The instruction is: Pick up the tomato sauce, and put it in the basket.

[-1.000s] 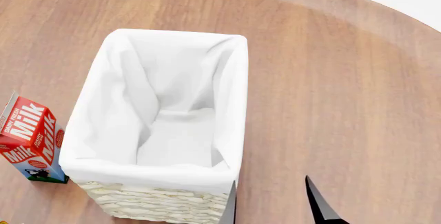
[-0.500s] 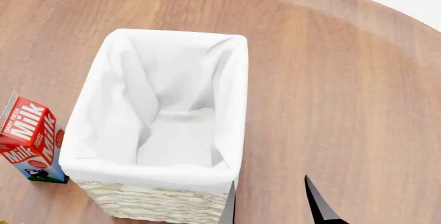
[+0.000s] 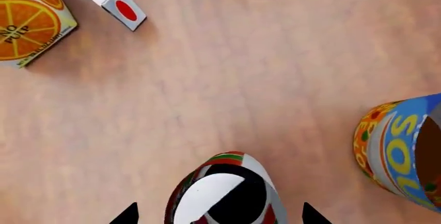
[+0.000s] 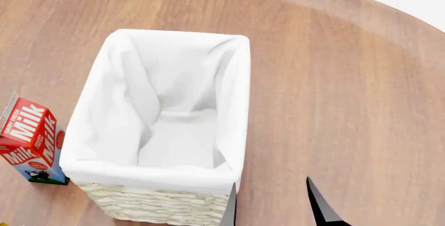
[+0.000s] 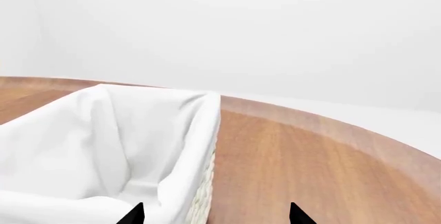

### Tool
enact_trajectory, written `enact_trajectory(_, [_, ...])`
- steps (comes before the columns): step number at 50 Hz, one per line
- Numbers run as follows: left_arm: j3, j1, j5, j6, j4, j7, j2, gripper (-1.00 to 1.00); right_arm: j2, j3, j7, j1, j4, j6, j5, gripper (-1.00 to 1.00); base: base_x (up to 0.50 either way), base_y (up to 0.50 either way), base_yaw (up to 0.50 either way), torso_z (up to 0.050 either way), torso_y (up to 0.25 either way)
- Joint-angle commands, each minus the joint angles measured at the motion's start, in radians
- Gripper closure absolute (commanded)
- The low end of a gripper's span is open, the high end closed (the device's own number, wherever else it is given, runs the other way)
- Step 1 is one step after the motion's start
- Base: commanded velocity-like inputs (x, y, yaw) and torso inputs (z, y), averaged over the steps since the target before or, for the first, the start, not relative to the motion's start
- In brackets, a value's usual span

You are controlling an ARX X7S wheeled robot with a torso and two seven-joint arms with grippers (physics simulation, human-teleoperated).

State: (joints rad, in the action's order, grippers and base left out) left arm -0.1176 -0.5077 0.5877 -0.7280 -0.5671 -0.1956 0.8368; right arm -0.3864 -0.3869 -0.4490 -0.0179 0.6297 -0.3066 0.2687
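Risks first. On the table (image 4: 361, 80): nothing to stop a dropped can short of the far curved edge, so could roll away if let go outside the basket (image 4: 167, 106). Tall-walled, cloth-lined, standing well in from that far edge. Could be clipped on the rim and shoved or tipped by a carry made too low. Could also be bumped by the right gripper (image 4: 272, 208), hanging just beside its near right corner, fingers spread wide with nothing between them. Could topple the blue-and-yellow can (image 3: 399, 152), near the tomato sauce (image 3: 222, 195), with a sideways swing on the lift. Tomato sauce upright on bare wood, framed by the left gripper (image 3: 220, 214), fingers wide apart on either side and apparently clear of the tin. Could close off-centre and skid or tilt the round tin, or pinch too high and lose it midway.

Views next. Head view alone: whole basket, empty inside, and milk carton (image 4: 31, 140) by its left side. No tomato sauce there and no left gripper, so no placing the tin relative to basket or table edges. Left wrist view alone: the tin, the other can, orange juice carton (image 3: 28, 22) and small white box with a red dot (image 3: 113, 2), both well apart from the tin. Right wrist view: only basket rim, far table edge, pale backdrop.
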Motion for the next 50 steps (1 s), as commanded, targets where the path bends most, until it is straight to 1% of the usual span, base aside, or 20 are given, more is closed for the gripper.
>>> enact_trajectory(1, [0.020, 0.030, -0.006, 0.038, 0.054, 0.053, -0.035, -1.00, 0.017, 0.019, 0.025, 0.000, 0.010, 0.002, -0.025, -1.00, 0.00, 0.00, 0.00, 0.000, 0.000])
enact_trajectory(7, [0.023, 0.032, -0.003, 0.031, 0.051, 0.044, -0.035, -1.00, 0.016, 0.019, 0.024, -0.001, 0.006, 0.005, -0.024, -1.00, 0.00, 0.00, 0.00, 0.000, 0.000])
enact_trajectory(11, [-0.001, 0.058, -0.018, 0.042, 0.083, 0.058, -0.046, -1.00, 0.015, 0.018, 0.023, -0.003, 0.009, 0.003, -0.022, -1.00, 0.00, 0.00, 0.00, 0.000, 0.000])
enact_trajectory(15, [-0.010, 0.061, -0.024, 0.041, 0.076, 0.056, -0.048, -1.00, 0.013, 0.021, 0.022, -0.001, 0.008, 0.006, -0.020, -1.00, 0.00, 0.00, 0.00, 0.000, 0.000])
enact_trajectory(16, [-0.003, 0.057, -0.022, 0.040, 0.070, 0.047, -0.049, 1.00, 0.013, 0.021, 0.021, -0.002, 0.009, 0.005, -0.020, -1.00, 0.00, 0.00, 0.00, 0.000, 0.000])
enact_trajectory(33, [-0.018, 0.058, -0.046, 0.082, 0.090, 0.064, -0.050, 1.00, 0.010, 0.014, 0.016, -0.001, 0.012, 0.004, -0.020, -1.00, 0.00, 0.00, 0.00, 0.000, 0.000])
enact_trajectory(41, [0.041, 0.011, 0.001, 0.087, 0.004, 0.044, -0.037, 1.00, 0.009, 0.013, 0.015, -0.003, 0.008, 0.006, -0.019, -1.00, 0.00, 0.00, 0.00, 0.000, 0.000])
enact_trajectory(50, [0.141, -0.033, 0.086, 0.054, -0.137, 0.003, 0.001, 1.00, 0.006, 0.011, 0.011, -0.004, 0.013, 0.004, -0.019, -1.00, 0.00, 0.00, 0.00, 0.000, 0.000])
